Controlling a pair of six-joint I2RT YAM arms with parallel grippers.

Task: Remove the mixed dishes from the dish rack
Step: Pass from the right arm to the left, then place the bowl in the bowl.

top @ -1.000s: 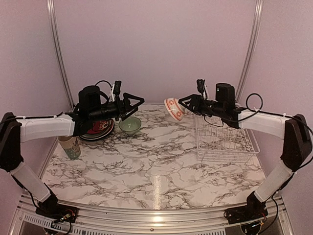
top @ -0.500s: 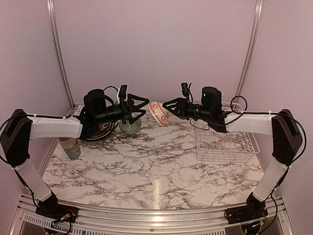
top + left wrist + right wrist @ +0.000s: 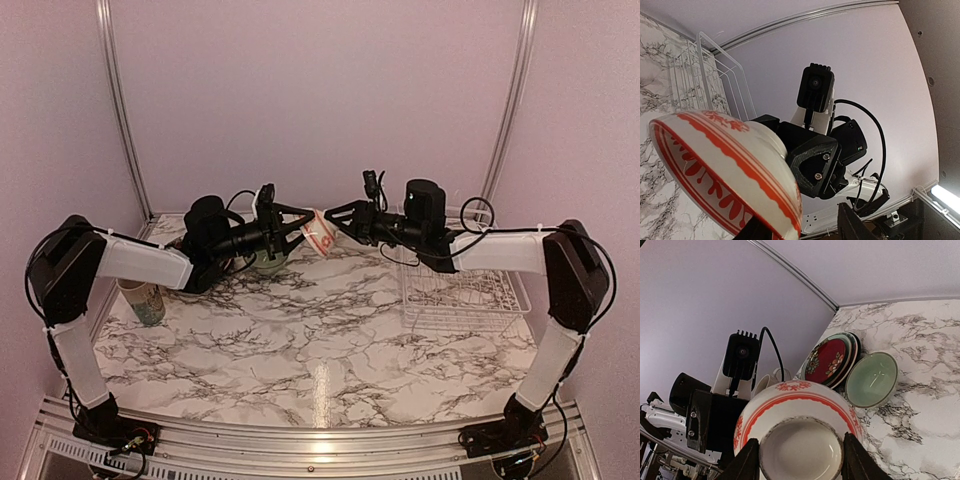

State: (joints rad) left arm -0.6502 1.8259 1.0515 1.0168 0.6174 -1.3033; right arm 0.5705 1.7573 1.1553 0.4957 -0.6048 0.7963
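Note:
The small orange-red-and-white patterned bowl [image 3: 320, 232] hangs in the air over the back middle of the table, between both grippers. My right gripper [image 3: 337, 215] is shut on its foot ring [image 3: 801, 452], one finger on each side. My left gripper [image 3: 297, 230] faces it from the left. Its jaws straddle the bowl's rim [image 3: 790, 200], and a gap shows between the rim and the outer finger [image 3: 855, 225]. The white wire dish rack [image 3: 460, 295] stands at the right under the right arm, and no dishes show in it.
A stack of plates with a dark red patterned one on top [image 3: 832, 359] lies at the back left. A pale green dish [image 3: 872, 379] sits beside it. A cream mug with a greenish base [image 3: 145, 300] stands near the left edge. The marble table [image 3: 320, 330] has walls behind it.
My right gripper carried the bowl leftward from above the rack to the back middle. The left arm reached right to meet it, and its jaws narrowed around the bowl's rim.

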